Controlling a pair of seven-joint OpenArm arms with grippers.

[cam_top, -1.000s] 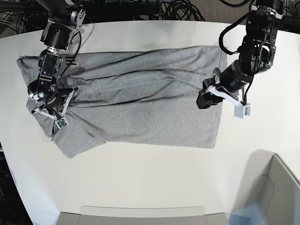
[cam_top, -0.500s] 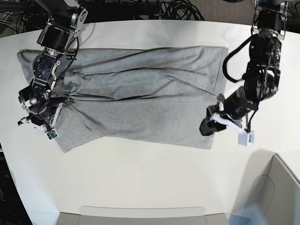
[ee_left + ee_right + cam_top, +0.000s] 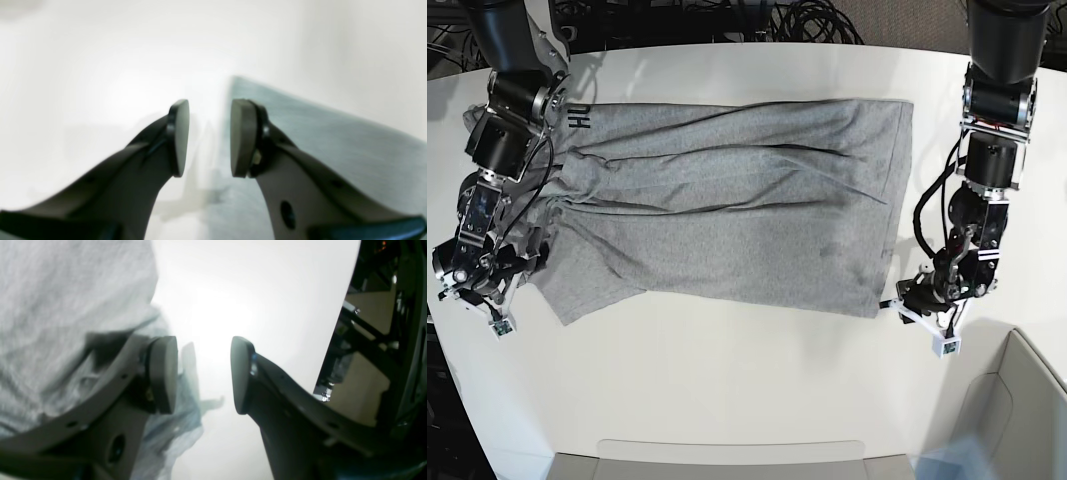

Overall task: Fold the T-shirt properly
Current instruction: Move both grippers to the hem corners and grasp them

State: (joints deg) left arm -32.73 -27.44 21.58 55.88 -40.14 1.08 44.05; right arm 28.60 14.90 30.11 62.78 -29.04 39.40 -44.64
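The heather-grey T-shirt (image 3: 727, 210) lies spread flat on the white table (image 3: 727, 380), with some black lettering (image 3: 577, 117) showing at its far left. My left gripper (image 3: 905, 303) is open and empty, low over the table just off the shirt's near right corner. In the left wrist view the gripper (image 3: 208, 138) has that shirt corner (image 3: 317, 143) behind one finger. My right gripper (image 3: 457, 288) is open and empty at the shirt's left sleeve edge. In the right wrist view the gripper (image 3: 203, 373) hangs over bare table, with cloth (image 3: 66, 306) under one finger.
A pale bin (image 3: 1017, 400) stands at the near right and a grey tray edge (image 3: 727, 455) at the near centre. Cables (image 3: 807, 20) lie beyond the table's far edge. The table's left edge and a dark frame (image 3: 383, 340) are close to my right gripper.
Both arms have moved toward the near edge, from over the shirt to just past its edges. The shirt lies about as flat as before and its near hem is in about the same place.
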